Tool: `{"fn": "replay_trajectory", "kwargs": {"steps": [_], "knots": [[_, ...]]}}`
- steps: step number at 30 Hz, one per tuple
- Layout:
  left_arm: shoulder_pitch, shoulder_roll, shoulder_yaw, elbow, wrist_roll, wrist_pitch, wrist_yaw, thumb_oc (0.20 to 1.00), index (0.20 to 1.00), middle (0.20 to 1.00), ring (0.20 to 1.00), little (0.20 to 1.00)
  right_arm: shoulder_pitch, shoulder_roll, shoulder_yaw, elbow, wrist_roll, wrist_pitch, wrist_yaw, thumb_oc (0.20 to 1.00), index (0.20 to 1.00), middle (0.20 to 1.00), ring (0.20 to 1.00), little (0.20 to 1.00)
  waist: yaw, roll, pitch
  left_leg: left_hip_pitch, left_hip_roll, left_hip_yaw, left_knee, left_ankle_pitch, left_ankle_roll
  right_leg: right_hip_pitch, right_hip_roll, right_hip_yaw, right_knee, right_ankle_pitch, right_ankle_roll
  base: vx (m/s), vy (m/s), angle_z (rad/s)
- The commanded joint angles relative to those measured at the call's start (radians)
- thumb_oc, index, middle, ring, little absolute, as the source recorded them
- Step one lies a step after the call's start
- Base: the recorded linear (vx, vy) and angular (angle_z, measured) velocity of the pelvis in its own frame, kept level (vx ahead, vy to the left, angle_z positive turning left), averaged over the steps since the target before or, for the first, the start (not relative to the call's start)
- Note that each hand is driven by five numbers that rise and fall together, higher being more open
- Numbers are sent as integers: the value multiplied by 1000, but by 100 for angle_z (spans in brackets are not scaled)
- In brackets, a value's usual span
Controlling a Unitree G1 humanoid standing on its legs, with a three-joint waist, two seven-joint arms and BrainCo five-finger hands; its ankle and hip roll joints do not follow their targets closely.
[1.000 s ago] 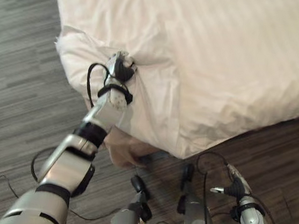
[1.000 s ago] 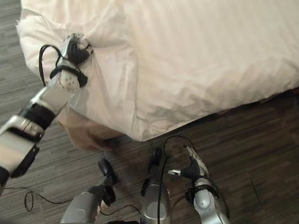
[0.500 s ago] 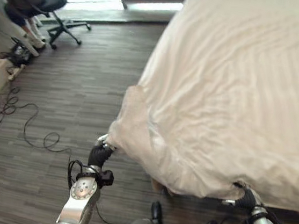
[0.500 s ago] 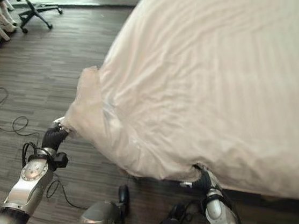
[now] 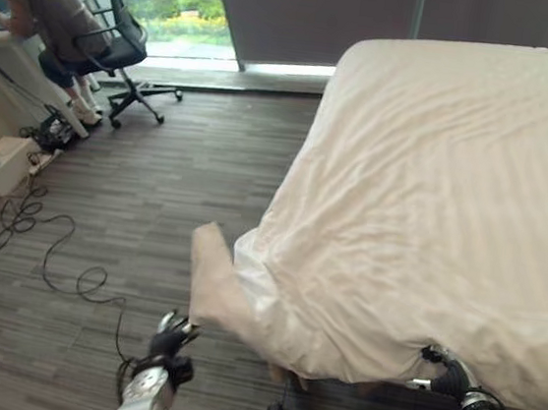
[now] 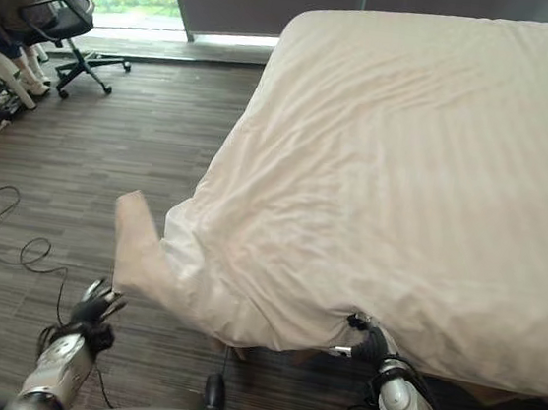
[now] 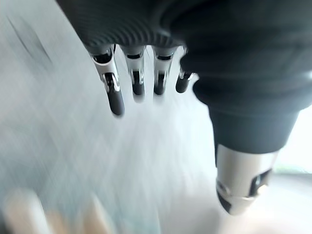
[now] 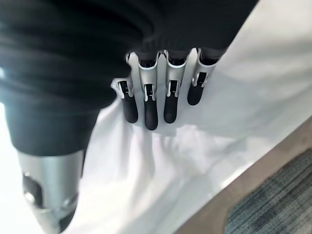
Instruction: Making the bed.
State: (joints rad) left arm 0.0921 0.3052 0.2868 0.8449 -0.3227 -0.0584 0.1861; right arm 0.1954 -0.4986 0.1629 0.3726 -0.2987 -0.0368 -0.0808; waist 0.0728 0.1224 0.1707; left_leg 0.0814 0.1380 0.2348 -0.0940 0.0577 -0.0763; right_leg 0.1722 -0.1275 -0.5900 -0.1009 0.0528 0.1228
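Cream cotton, soft and light, the duvet (image 5: 431, 213) covers the bed, one corner (image 5: 207, 287) drooping floorward where I'd grab it; the left hand (image 5: 170, 336) hangs slack-fingered and empty nearby, the right hand (image 6: 369, 345) rests straight fingers against the hem.

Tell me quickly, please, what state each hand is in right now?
Left hand: open, fingers straight, holding nothing.
Right hand: open, straight fingers against the duvet at the bed's near edge.
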Motion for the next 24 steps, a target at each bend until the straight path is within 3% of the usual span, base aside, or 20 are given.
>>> {"fn": "replay_trajectory", "kwargs": {"steps": [1,2,5,7,14,15,18,24], "knots": [[16,165,98,46,37,-38,138,1000,1000,1000,1000,1000,-38,-7,-9,-16,41,-52,-23,1000,1000,1000,1000,1000,34,-20,15,-39,87,-11,17,8,-67,42,-6,49,23,-211,-16,14,36,-15],[16,166,99,46,37,-38,138,1000,1000,1000,1000,1000,-38,-7,-9,-16,41,-52,-23,1000,1000,1000,1000,1000,34,-20,15,-39,87,-11,17,8,-67,42,-6,49,23,-211,-16,18,57,-17],[21,290,198,52,92,-33,262,1000,1000,1000,1000,1000,-2,-32,-49,-44,54,-61,-40,1000,1000,1000,1000,1000,20,-29,9,-25,79,3,15,-9,-63,33,-27,64,31,-194,-1,11,66,-14],[40,319,252,39,86,-39,295,1000,1000,1000,1000,1000,19,-36,-83,-62,64,-61,-49,1000,1000,1000,1000,1000,15,-34,3,-20,74,8,14,-18,-60,31,-37,68,34,-188,6,10,55,-12],[73,281,322,-287,-162,-155,218,1000,1000,1000,1000,1000,29,-53,-189,-96,62,-24,-76,1000,1000,1000,1000,1000,11,-48,-5,-12,53,8,15,-44,-42,20,-62,91,39,-166,24,-3,76,-9],[70,238,294,-410,-264,-185,151,1000,1000,1000,1000,1000,12,-46,-220,-107,72,-6,-85,1000,1000,1000,1000,1000,12,-53,-4,-20,45,15,16,-35,-28,9,-72,78,43,-146,25,-71,91,-11],[60,160,198,-600,-348,-188,53,1000,1000,1000,1000,1000,-20,-45,-259,-154,103,2,-89,1000,1000,1000,1000,1000,8,-62,-10,-21,32,9,15,-45,-18,3,-82,84,46,-134,30,-25,85,-6],[82,26,-48,-845,-482,-110,-248,1000,1000,1000,1000,1000,-81,18,-316,-239,357,-73,-30,1000,1000,1000,1000,1000,-2,-80,-19,-18,15,15,7,-61,-4,-9,-98,93,35,-106,43,3,57,-2]]}}
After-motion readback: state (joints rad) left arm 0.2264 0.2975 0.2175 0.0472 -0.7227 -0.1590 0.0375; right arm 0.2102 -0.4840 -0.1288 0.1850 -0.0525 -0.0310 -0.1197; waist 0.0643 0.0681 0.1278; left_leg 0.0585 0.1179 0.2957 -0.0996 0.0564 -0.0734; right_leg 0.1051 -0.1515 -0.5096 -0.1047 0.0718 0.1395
